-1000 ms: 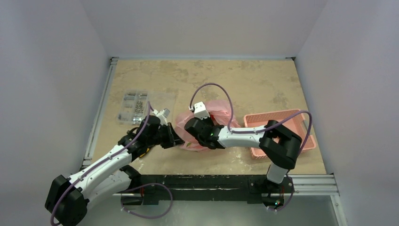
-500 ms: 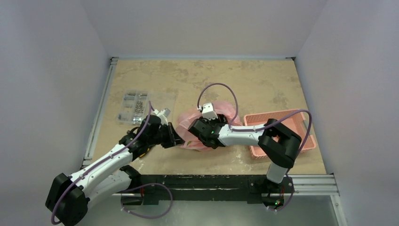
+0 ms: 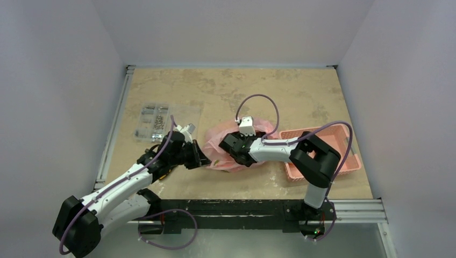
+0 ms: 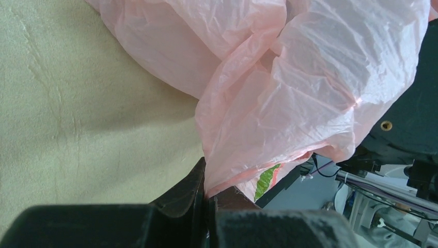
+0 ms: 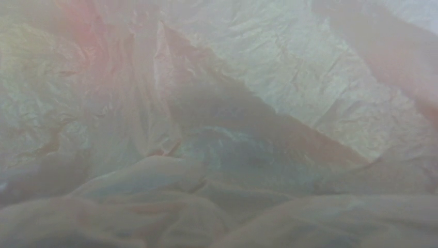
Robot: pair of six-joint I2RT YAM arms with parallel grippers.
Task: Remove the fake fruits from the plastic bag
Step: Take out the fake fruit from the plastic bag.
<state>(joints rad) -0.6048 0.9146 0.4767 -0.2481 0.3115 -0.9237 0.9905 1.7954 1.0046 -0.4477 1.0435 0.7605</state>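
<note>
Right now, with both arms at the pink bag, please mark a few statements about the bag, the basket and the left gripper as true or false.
1. The left gripper pinches the edge of the plastic bag. True.
2. The pink basket stands left of the bag. False: it stands to the right of it.
3. The right wrist view shows only crinkled pink film. True.
4. The clear packet of small parts lies inside the basket. False: it lies far left on the table.

Mottled tan table [image 3: 279, 91]; the plastic bag [image 3: 218, 134] lies mid-table; pink basket [image 3: 349, 164] to its right; clear parts packet [image 3: 156, 121] left.
</note>
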